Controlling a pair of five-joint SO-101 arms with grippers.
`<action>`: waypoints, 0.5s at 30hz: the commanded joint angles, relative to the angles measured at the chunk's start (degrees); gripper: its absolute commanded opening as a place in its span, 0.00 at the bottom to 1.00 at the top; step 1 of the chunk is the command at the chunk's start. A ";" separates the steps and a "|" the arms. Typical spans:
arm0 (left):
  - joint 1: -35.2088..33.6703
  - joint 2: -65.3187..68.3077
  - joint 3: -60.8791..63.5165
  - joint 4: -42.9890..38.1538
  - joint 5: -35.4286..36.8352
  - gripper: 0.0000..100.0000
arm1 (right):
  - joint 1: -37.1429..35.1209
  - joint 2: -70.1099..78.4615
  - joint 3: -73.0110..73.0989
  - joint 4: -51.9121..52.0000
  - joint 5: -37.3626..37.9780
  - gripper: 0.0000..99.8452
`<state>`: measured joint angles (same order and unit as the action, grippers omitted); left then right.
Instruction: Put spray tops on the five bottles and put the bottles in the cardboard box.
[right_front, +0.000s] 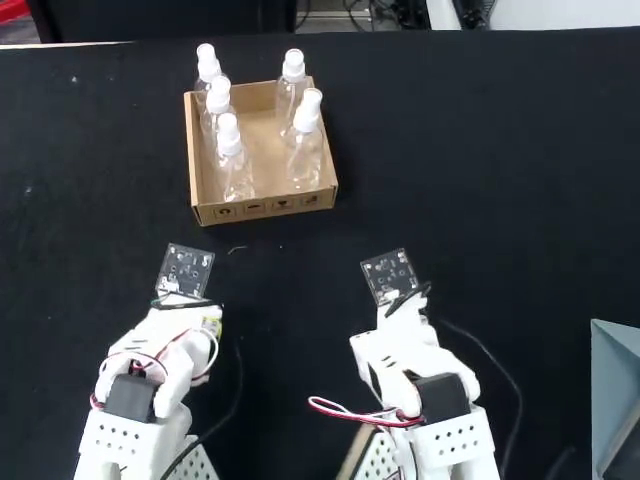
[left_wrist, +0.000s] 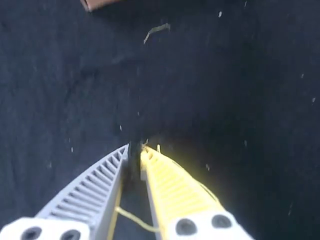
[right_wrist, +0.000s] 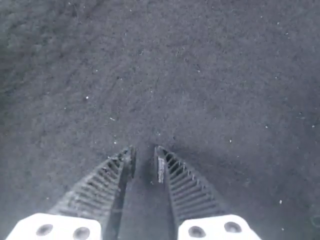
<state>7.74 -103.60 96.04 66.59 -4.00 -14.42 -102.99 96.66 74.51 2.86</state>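
The left gripper (left_wrist: 135, 150) hangs low over the black worktop (right_front: 500, 150), short of the cardboard box (right_front: 262, 210) and toward its left front corner. Its grey and yellow fingers meet at the tips, with nothing between them. A pale bit of thread (left_wrist: 156, 30) lies on the cloth between this gripper and the box. The right gripper (right_wrist: 145, 160) sits level with it, short of the box and off its right front corner. Its fingers are drawn nearly together, leaving a narrow gap at the tips that holds nothing.

The box stands beyond both grippers, open side up. All five bottles stand upright inside it, each with a white spray top. Three line the left wall: the front-left bottle (right_front: 234, 160), the middle-left bottle (right_front: 216, 105) and the back-left bottle (right_front: 208, 68). Two stand along the right side: the front-right bottle (right_front: 305, 140) and the back-right bottle (right_front: 291, 85).
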 joint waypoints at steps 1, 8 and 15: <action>-3.91 0.09 1.45 3.69 -0.53 0.03 | 4.31 -5.58 -0.31 0.35 0.35 0.03; -5.41 0.44 1.45 4.13 -0.09 0.03 | 11.16 -5.58 -0.22 0.35 0.35 0.03; -5.67 0.44 1.45 4.13 -0.09 0.03 | 11.43 -5.58 -0.22 0.35 0.00 0.03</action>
<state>2.73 -103.60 96.04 70.37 -4.00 -5.01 -102.99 96.66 74.51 2.86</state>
